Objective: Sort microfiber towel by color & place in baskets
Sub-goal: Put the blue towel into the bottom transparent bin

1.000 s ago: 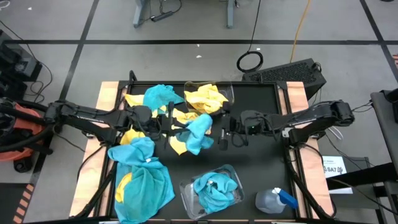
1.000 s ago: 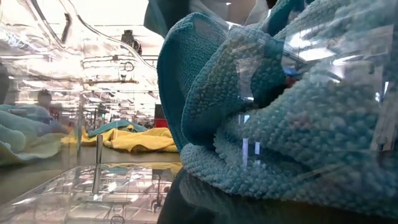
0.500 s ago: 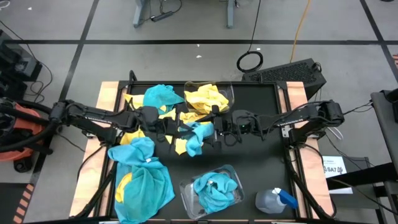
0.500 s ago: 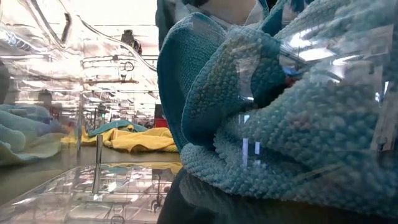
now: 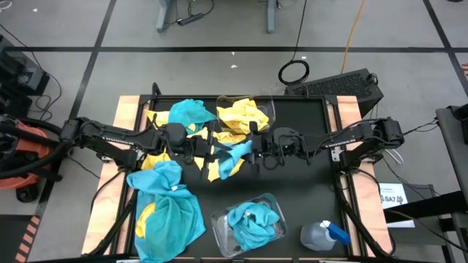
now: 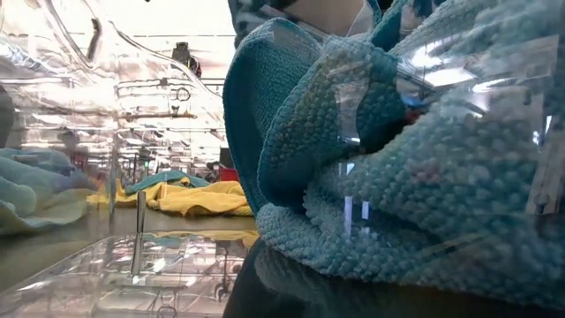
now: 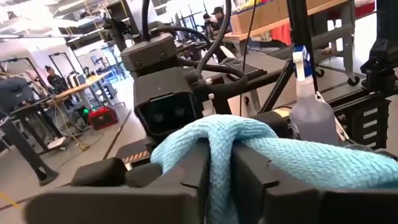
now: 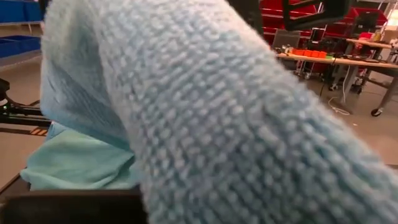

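Towels crowd the counter: one turquoise towel hangs mid-counter between the two tools. The left tool is clamped on its folded edge, as the left wrist view shows cloth pinched between the fingers. The right tool touches the same towel's other side; whether its fingers have closed cannot be told. A far-edge basket holds yellow towels, a near-edge basket turquoise ones. More towels lie at the left near corner.

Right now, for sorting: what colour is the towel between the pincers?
Turquoise blue towel; left wrist view.
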